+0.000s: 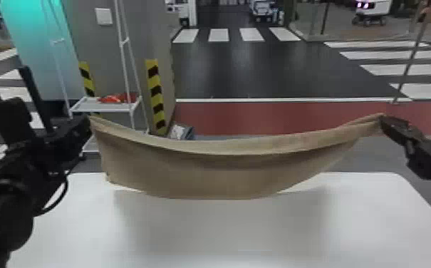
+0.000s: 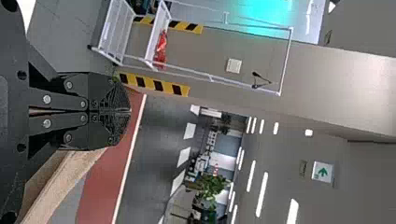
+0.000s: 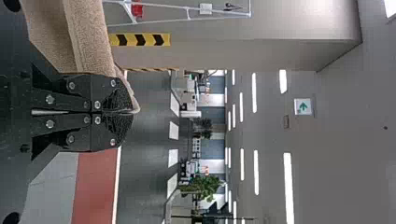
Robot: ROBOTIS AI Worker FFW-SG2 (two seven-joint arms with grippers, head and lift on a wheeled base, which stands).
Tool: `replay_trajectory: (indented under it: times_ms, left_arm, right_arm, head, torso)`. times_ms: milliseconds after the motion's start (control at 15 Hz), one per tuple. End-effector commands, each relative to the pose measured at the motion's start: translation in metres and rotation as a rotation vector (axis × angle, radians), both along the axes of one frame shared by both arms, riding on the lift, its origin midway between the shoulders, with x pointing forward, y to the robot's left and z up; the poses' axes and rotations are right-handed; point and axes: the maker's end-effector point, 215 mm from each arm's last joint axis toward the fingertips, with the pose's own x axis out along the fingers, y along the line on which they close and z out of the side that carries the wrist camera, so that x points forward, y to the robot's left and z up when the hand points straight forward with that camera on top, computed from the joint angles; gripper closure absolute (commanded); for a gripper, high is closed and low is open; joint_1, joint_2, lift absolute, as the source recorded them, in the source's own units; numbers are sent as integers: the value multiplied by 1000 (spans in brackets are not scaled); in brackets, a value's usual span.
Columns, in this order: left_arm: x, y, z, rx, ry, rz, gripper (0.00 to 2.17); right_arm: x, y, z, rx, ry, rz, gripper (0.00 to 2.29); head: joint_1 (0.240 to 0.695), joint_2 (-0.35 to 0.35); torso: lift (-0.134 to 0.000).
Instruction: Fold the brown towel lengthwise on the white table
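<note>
The brown towel (image 1: 207,167) hangs in the air like a sagging band between both grippers, above the far part of the white table (image 1: 196,231). At its left upper corner is my left gripper (image 1: 87,125), and at its right upper corner my right gripper (image 1: 383,123). In the left wrist view, my left gripper (image 2: 126,111) is shut, with the towel (image 2: 60,182) running off beside it. My right gripper (image 3: 128,112) in the right wrist view is shut on a corner of the towel (image 3: 91,42).
Beyond the table stands a white shelf rack (image 1: 107,105) with a red item on it, near a grey pillar with yellow-black striped guards (image 1: 155,96). A small box (image 1: 180,132) lies on the floor behind the towel.
</note>
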Motion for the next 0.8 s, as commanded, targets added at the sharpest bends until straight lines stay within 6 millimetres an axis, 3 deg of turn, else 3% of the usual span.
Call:
replay_trajectory:
  times_ms: [0,133,333,400,533,733]
  left_arm:
    - [-40,0,-19,9,31,-6,1713]
    - [-81,-15,-53,35,102,-6,1713]
    - [-143,-24,-96,76,187,24,1713]
    - [-158,-26,-108,84,223,31,1713]
    - [-197,-35,-123,102,315,20,1713]
    - [-237,-44,-138,102,470,2,1713]
  right_arm:
    - [-38,-46,-20,6,24,-26,1595]
    - [-66,-62,-51,-42,38,-34,1595]
    - [-103,-69,-111,-46,128,-8,1595]
    - [-114,-68,-125,-41,150,8,1595]
    - [-135,-72,-138,-71,155,12,1595]
    - [-174,-76,-146,-34,181,44,1595]
  head:
    - [461,29]
    - [497,1]
    - [580,-36]
    - [641,-51]
    - [695,-61]
    - [695,-87]
  torso:
    - [-112]
    - [-112]
    - [-112]
    - [-112]
    - [-112]
    - [-112]
